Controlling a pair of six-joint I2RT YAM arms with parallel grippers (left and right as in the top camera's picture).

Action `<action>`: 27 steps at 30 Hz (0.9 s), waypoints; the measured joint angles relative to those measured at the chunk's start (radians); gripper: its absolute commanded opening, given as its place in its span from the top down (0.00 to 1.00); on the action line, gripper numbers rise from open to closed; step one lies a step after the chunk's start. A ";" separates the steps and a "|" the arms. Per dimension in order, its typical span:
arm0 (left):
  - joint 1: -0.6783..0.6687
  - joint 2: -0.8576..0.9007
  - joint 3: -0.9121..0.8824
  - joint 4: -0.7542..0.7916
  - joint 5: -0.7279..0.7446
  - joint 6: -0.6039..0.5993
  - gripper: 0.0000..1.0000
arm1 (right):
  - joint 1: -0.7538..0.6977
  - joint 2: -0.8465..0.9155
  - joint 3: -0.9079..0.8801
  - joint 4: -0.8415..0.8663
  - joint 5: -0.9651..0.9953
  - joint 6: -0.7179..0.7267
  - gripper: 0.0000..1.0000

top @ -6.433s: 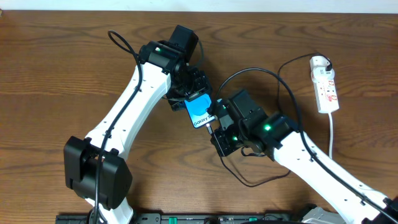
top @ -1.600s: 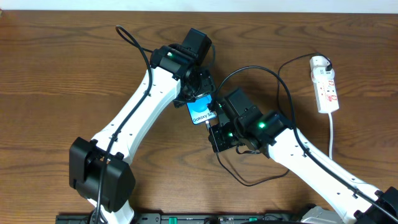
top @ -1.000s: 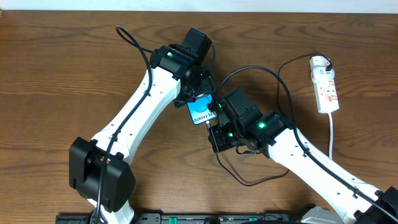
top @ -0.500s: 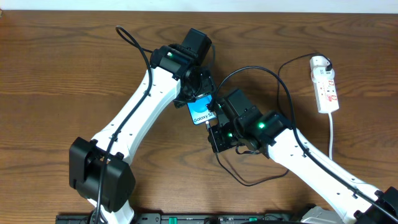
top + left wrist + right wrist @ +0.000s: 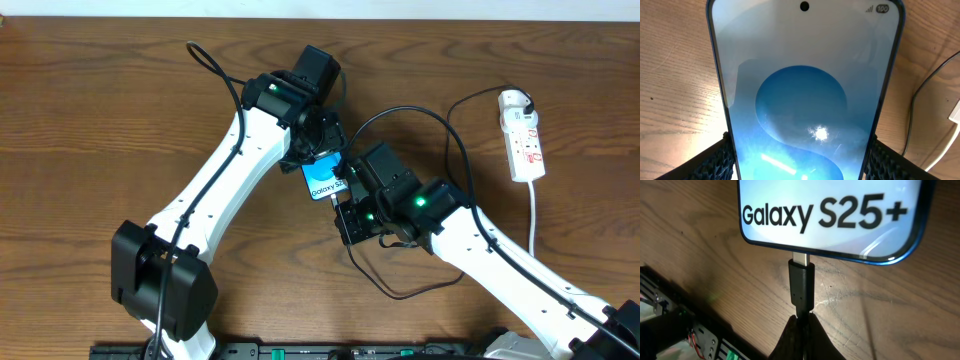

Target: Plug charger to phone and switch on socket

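Spanning the frame, a brown wooden table (image 5: 90,120) is seen beneath two white arms that meet near its middle. The left gripper (image 5: 318,158) is closed tight on the phone (image 5: 322,182), which is clamped by its long edges. The phone's bright blue screen is turned upward, with the "Galaxy S25+" lettering at the end nearer the right arm. The right gripper (image 5: 801,336) is pinched shut on the charger (image 5: 400,112), gripped just behind its small black plug (image 5: 801,286). The plug's metal tip is set against the phone's bottom edge; how deep it sits cannot be told. The charger's black length is looped across the table toward the socket (image 5: 524,140), which lies well apart at the right side, its white cord trailing down.
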State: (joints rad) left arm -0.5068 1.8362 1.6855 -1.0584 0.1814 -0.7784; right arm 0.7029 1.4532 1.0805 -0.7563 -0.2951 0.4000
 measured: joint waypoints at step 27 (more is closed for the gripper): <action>0.006 0.000 0.000 0.009 -0.011 0.039 0.36 | -0.001 0.000 0.000 0.064 0.025 -0.023 0.99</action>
State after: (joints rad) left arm -0.5011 1.8362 1.6855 -1.0492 0.1699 -0.7391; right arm 0.7017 1.4532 1.0805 -0.6922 -0.2703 0.3767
